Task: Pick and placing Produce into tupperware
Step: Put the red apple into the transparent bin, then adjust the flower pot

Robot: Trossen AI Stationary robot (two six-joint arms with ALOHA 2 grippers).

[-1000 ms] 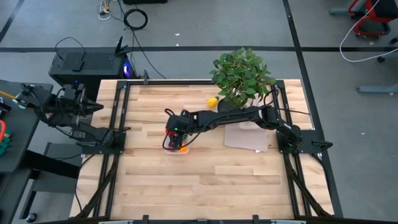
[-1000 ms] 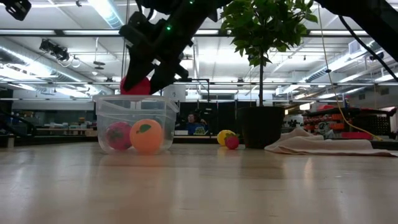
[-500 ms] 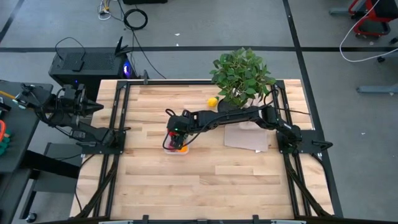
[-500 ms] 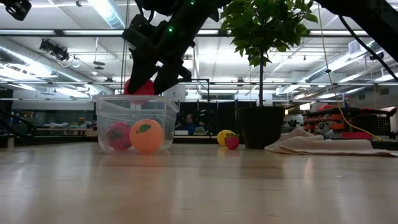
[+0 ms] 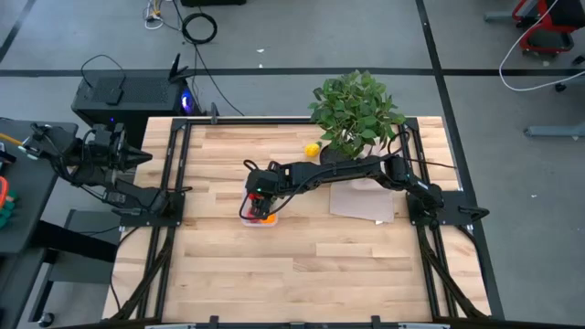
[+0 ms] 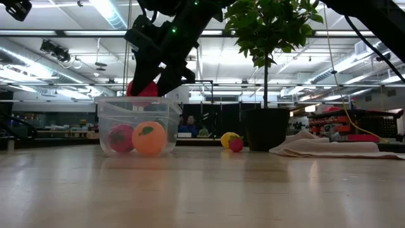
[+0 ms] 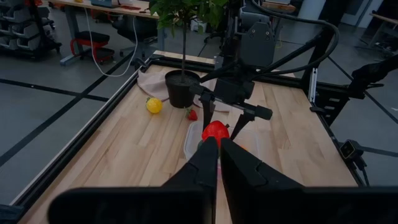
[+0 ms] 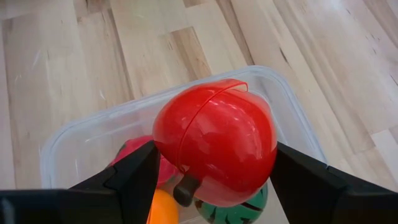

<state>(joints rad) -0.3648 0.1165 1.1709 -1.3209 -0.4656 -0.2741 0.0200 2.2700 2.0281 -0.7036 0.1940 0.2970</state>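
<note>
I am looking down on a wooden table (image 5: 302, 274) with my two dark arms. Starting at the left: my left gripper (image 5: 137, 157) is parked off the table's left edge, its fingers pressed together on nothing, pointing across the table toward the work.

Moving toward the middle, the tupperware (image 6: 136, 126) is sitting on the wood, a clear rectangular tub already holding a pinkish-red fruit (image 6: 119, 137), an orange fruit (image 6: 149, 138) and, seen from my right wrist, a green striped piece (image 8: 245, 208). My right arm is reaching across from the right side of the table, and my right gripper (image 8: 214, 180) is hanging right over the tub, its fingers spread wide around a shiny red apple (image 8: 214, 146) that I am gripping on both sides. The apple is hovering at about rim height, directly above the tub's opening, so the tub lies straight below my fingers. The tub's long axis is running across my fingers' line in the wrist view. I judge the next move to be a short descent and release; the fruit already inside is crowding the floor, so the apple may settle on top of it or roll.

Farther right, a yellow lemon (image 6: 228, 139) and a small red strawberry (image 6: 236, 145) are lying near a potted plant (image 5: 356, 114), with a beige cloth (image 5: 364, 201) beside it. None of these is standing in my way.
</note>
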